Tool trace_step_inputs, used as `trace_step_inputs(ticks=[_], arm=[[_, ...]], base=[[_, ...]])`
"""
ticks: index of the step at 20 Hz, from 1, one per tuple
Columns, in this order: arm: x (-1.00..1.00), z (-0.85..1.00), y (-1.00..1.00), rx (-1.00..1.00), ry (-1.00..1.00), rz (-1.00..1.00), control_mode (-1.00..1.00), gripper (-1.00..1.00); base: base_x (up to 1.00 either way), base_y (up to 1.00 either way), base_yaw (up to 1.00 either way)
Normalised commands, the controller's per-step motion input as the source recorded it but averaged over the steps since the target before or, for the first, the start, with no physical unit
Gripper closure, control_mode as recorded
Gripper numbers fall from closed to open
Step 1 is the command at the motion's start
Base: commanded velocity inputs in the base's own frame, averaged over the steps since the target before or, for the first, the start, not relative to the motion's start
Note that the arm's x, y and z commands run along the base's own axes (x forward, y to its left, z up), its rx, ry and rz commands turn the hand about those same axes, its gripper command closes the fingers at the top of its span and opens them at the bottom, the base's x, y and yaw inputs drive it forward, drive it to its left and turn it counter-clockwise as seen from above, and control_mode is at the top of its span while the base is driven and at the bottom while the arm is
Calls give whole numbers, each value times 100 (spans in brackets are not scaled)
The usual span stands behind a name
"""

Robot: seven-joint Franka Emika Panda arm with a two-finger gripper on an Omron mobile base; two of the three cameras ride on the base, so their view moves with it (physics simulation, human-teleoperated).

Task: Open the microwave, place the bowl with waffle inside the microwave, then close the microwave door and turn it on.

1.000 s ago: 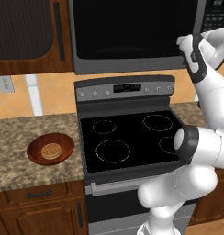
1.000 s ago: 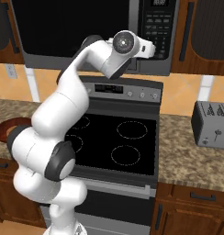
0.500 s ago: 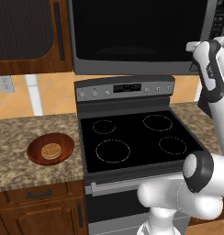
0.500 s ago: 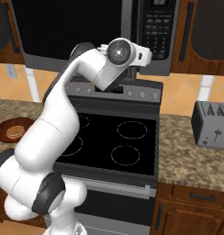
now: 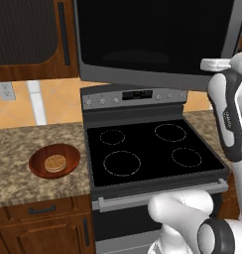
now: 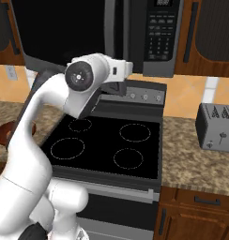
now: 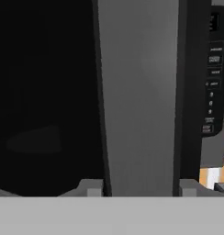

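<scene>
One bowl [image 5: 54,161] holding one waffle [image 5: 55,162]; the tool [image 7: 139,188] straddles one door handle [image 7: 139,101], fingers spread

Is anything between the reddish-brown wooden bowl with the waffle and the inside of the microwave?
Yes. The microwave's black glass door hangs only partly open across the opening. The bowl sits left of the black-topped stove on the granite counter.

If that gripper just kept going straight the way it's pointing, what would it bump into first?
Most likely the microwave door: in the hand view the gripper faces its vertical bar handle, one finger tip on each side. How near it is, I can't tell.
</scene>
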Motion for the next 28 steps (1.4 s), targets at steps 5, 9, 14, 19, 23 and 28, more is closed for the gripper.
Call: trace_step_inputs(ticks=[5, 9, 14, 19, 23, 28], arm=[[-100, 42, 95, -17, 3, 0, -100, 100], [-100, 38, 100, -20, 4, -4, -100, -100], [-100, -28, 19, -11, 3, -4, -100, -100], [-100, 13, -73, 3, 0, -8, -100, -100], [-71, 43, -99, 11, 24, -7, -100, -100], [57, 0, -91, 17, 36, 14, -100, -100]], base=[[0, 0, 0], [0, 0, 0], [0, 0, 0], [0, 0, 0], [0, 0, 0], [0, 0, 0]])
